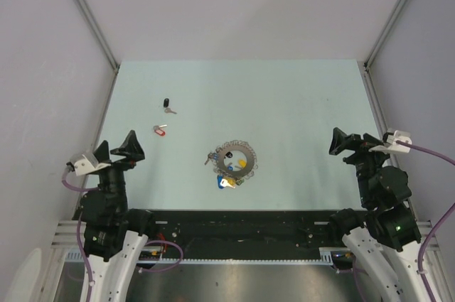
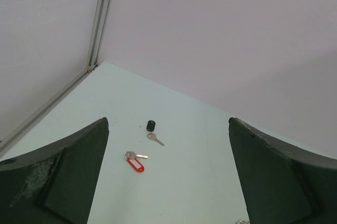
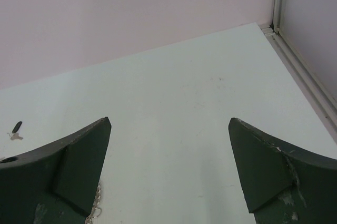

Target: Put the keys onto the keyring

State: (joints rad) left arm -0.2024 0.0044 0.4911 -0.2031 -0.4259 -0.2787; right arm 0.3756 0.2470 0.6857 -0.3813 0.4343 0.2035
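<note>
The keyring [image 1: 234, 163], a silvery ring fringed with small keys and blue tags, lies mid-table; a yellow tag [image 1: 242, 165] rests against its inner edge. Two keys lie apart to its far left: a black-headed one [image 1: 167, 105] [image 2: 151, 125] and a red-tagged one [image 1: 159, 130] [image 2: 135, 162]. My left gripper [image 1: 117, 148] [image 2: 168, 120] hovers open near the table's left front, just short of the red key, with nothing between its fingers. My right gripper [image 1: 347, 143] [image 3: 169, 120] hangs open over the right side, also empty. In the right wrist view, a bit of the keyring's fringe [image 3: 96, 205] peeks out beside the left finger.
The pale green table [image 1: 298, 110] is enclosed by grey walls at the back and both sides, with metal rails [image 1: 89, 14] in the corners. A black strip [image 1: 234, 220] runs along the near edge between the arm bases.
</note>
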